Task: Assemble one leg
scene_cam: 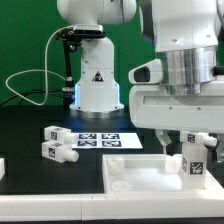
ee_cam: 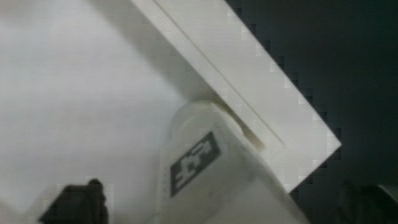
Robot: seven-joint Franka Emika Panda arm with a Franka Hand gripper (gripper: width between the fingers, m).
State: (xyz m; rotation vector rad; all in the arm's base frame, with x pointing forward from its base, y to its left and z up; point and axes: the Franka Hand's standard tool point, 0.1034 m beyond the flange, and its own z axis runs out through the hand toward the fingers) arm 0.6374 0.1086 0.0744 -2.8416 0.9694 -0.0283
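Four legs were in sight in the exterior view. Two lay loose on the black tabletop (scene_cam: 25,125) toward the exterior view's left, the farther loose leg (scene_cam: 55,133) just behind the nearer loose leg (scene_cam: 56,152). The third leg (scene_cam: 194,161) stood upright on the white square panel (scene_cam: 140,178), near the panel's corner at the exterior view's right, with a marker tag facing the camera. There was one panel, one marker board (scene_cam: 108,140) lying flat between the loose legs and the panel, and one tool (scene_cam: 188,143), hanging directly over the third leg.

The exterior view alone showed the loose legs, the marker board and the arm's white base (scene_cam: 98,82) at the back. The wrist view showed only the one leg (ee_cam: 199,160) against the panel's raised rim (ee_cam: 231,80), and made the grip plain. The tool (ee_cam: 222,205) was spread wide, each dark fingertip (ee_cam: 75,200) standing clear of the leg, which sat between them unheld.
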